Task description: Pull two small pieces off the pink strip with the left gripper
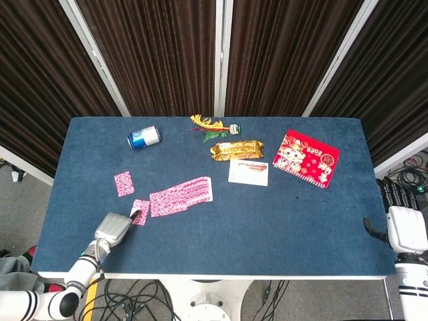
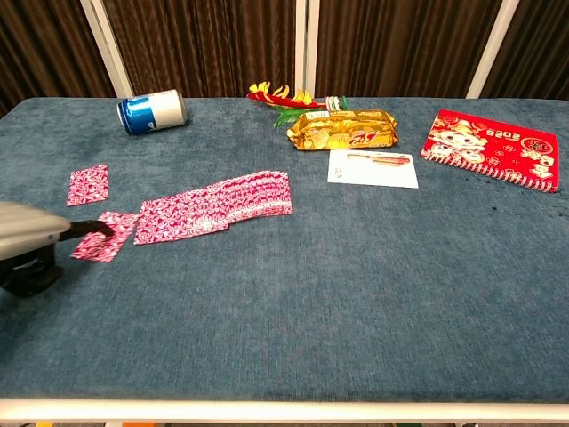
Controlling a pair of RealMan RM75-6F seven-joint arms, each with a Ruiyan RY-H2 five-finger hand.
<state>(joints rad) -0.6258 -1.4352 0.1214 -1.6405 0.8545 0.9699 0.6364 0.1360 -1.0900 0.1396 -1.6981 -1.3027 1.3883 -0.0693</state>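
Note:
The pink strip [image 1: 180, 196] [image 2: 218, 205] lies flat left of the table's centre. A small pink piece [image 1: 140, 211] [image 2: 105, 236] lies just off its left end with a narrow gap between them. My left hand [image 1: 114, 229] [image 2: 31, 240] sits at the front left and holds this piece down by its left corner, a dark fingertip [image 2: 93, 227] on top of it. Another small pink piece [image 1: 124, 183] [image 2: 88, 184] lies alone further back. My right hand [image 1: 404, 224] hangs off the table's right edge, fingers apart, holding nothing.
A blue can [image 1: 144, 137] lies on its side at the back left. A flower sprig [image 1: 210, 125], a gold snack pack [image 1: 237, 148], a white card [image 1: 248, 172] and a red spiral-bound calendar lie across the back. The blue table's front edge [image 2: 284, 391] is bare.

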